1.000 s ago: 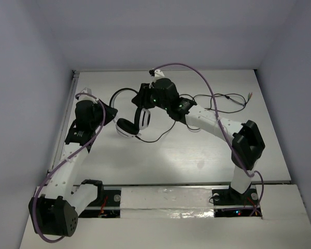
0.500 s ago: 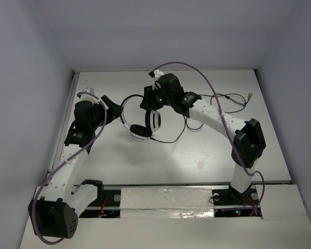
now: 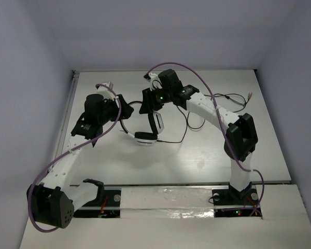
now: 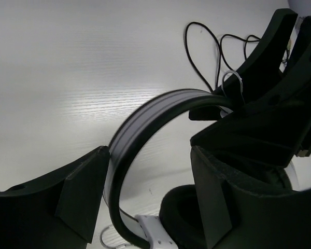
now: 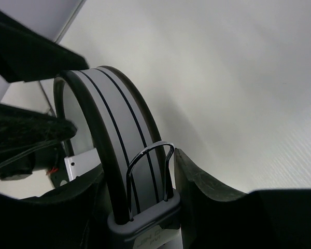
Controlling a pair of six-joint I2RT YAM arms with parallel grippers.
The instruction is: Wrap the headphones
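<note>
Left gripper (image 4: 145, 202): fingers spread, headband (image 4: 145, 119) running through the gap. Neither pad visibly touching it, so it reads as bracketing, not gripping (looks like a regrasp setup, my guess).

Right gripper (image 5: 137, 207): clamped on the headband near one end, at the slider with the wire loop (image 5: 150, 171). That grip carries the headphones (image 3: 145, 124) above the table (image 3: 223, 155) mid-workspace, between the two wrists; earcups hang below the band. Presumably held up so the cable (image 3: 181, 136) hangs free for winding.

Cable trails right from the lower earcup (image 3: 145, 138), loops on the table behind the right arm, plug end (image 3: 247, 96) well apart at far right.

Hard to tell:
- Right pads' contact is mostly off the bottom of its wrist view.
- Cable path under the right forearm is hidden.
</note>
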